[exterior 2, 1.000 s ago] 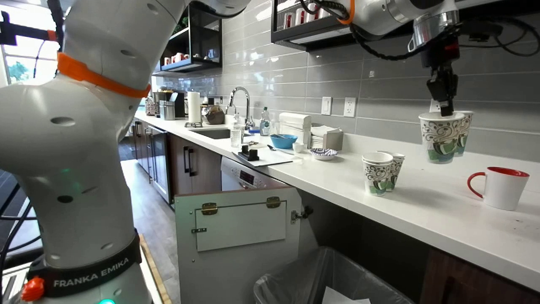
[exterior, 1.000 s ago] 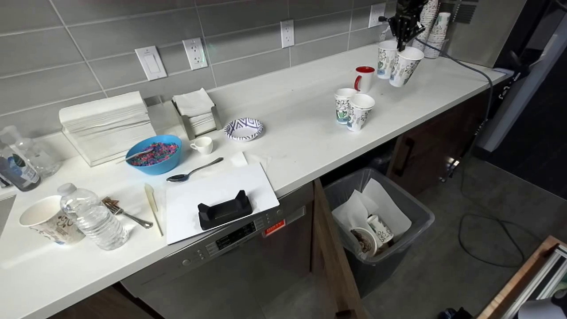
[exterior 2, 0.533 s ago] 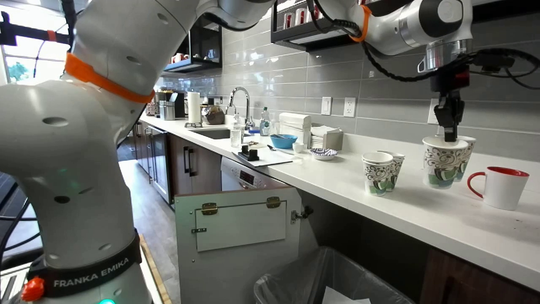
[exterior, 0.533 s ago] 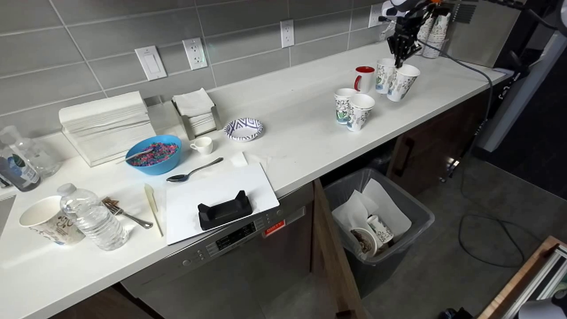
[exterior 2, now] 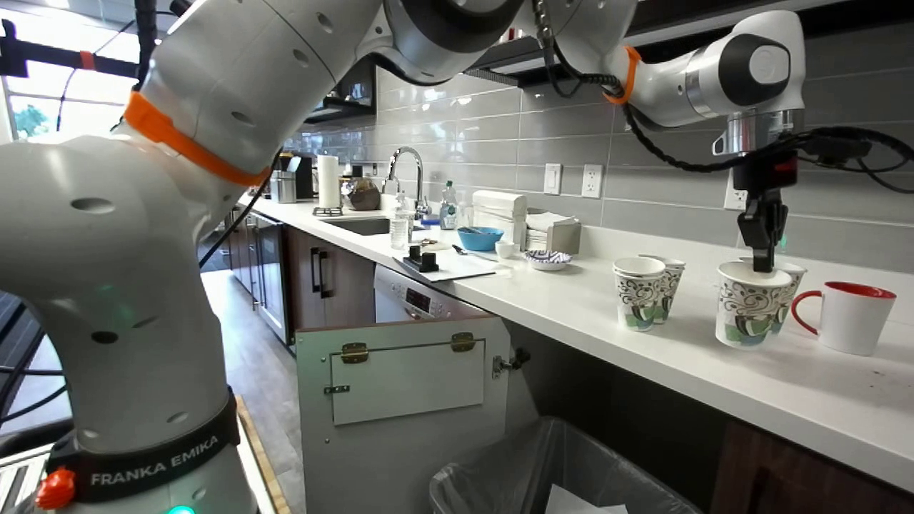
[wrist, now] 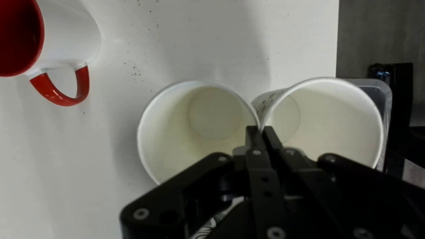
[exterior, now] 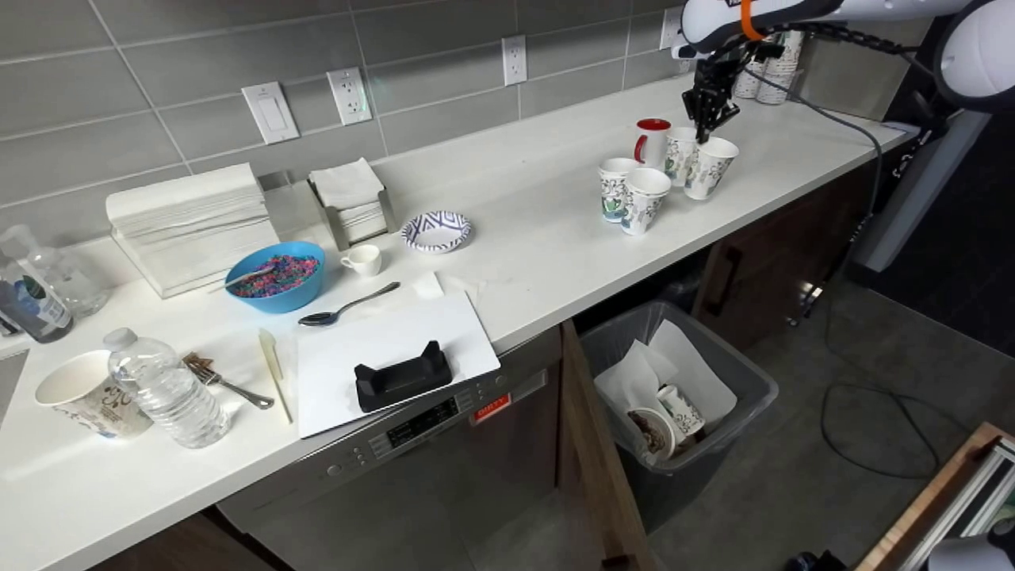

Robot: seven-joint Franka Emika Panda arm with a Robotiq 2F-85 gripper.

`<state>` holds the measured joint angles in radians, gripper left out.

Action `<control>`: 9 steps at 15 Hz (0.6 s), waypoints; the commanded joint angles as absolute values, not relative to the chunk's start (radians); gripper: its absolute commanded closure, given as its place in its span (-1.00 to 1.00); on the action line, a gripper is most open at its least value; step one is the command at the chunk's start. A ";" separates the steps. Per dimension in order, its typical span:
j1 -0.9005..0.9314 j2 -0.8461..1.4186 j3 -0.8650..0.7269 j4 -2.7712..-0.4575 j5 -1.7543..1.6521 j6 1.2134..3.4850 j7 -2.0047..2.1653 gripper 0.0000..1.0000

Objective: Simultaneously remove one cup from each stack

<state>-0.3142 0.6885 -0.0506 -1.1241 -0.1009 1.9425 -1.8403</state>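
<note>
Pinching a cup (wrist: 202, 124) and its neighbour (wrist: 328, 119) rim to rim, the fingers (wrist: 253, 137) dip one inside each.

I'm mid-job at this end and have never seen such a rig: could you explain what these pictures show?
The machine is one white robot arm ending in a black gripper. Both exterior views are taken from outside the robot; the wrist view looks down from the arm's own wrist, with the gripper at the bottom. On the counter stand two short cup stacks, a red-handled mug, a blue bowl and, among other things, a water bottle. The gripper is shut on the adjoining rims of two further cups, holding both; I cannot tell whether their bases touch the counter.
</note>
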 commanded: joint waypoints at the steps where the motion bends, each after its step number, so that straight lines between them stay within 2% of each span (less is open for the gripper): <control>1: -0.329 0.765 -0.043 -1.023 -0.068 1.918 -1.853 0.98; 9: -0.336 0.847 -0.040 -0.928 -0.064 1.891 -1.854 0.98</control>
<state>-0.3245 0.7946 -0.0497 -1.0080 -0.0868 1.9345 -1.8403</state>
